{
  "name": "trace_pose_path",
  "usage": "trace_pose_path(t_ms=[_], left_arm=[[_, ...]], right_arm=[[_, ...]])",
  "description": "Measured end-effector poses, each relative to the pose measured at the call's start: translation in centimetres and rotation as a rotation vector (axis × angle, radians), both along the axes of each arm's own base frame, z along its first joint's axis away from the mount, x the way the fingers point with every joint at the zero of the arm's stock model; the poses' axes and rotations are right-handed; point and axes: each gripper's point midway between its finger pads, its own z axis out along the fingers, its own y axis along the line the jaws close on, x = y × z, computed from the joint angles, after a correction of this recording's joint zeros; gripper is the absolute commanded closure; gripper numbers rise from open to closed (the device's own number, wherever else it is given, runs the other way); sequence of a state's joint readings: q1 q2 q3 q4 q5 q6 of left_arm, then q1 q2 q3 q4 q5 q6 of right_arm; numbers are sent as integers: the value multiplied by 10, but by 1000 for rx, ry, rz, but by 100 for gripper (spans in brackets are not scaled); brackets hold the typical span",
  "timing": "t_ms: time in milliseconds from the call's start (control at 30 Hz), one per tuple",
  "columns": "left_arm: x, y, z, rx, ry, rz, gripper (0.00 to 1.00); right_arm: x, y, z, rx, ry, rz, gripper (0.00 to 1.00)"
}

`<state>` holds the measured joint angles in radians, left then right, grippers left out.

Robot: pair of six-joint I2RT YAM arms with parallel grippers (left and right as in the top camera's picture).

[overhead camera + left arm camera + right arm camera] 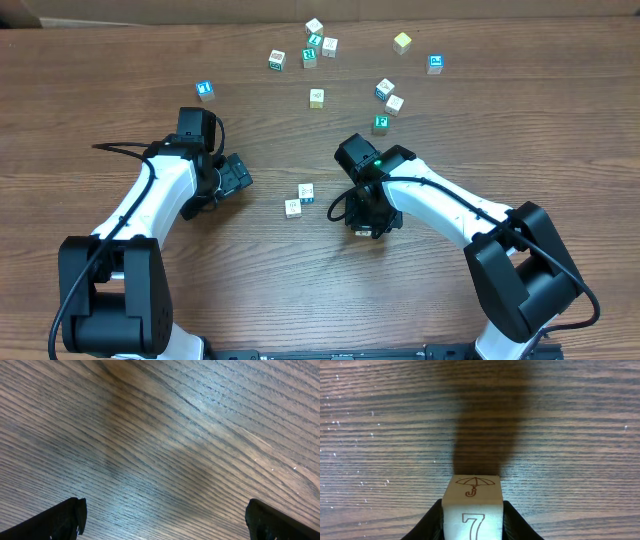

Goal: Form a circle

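From above, the left gripper [238, 176] sits left of centre on the wooden table [120, 60], and the right gripper [366, 222] is right of centre, pointing down. Between them, the circle [300, 199] is so far only two little cream cubes touching at a corner, one with a blue face. It lies nearer the right gripper but apart from both. A dozen or so loose cubes [316, 97] are scattered farther up the table, some in a small cluster and others alone.

From the left wrist, there is only bare wood grain. The left gripper [165, 520] has its jaws spread wide, with one dark fingertip [65, 520] in each bottom corner and nothing between them.

From the right wrist, the right gripper [472, 527] is clamped on the numbered cube [472, 505]. Its black fingers [432, 525] press both sides. The cube shows a 7 on the near face and a small umbrella above it, and it casts a dark shadow across the table.
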<state>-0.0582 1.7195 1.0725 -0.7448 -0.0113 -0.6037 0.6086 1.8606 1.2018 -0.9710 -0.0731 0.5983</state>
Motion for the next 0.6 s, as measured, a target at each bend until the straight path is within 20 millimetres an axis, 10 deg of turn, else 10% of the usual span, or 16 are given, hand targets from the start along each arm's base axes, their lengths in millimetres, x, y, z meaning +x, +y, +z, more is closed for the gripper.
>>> trace_pose_path(t_ms=[600], left_arm=[[0,0,0,0,0,0,0]], right_arm=[[-3,-3,0,-11,12,-1,66]])
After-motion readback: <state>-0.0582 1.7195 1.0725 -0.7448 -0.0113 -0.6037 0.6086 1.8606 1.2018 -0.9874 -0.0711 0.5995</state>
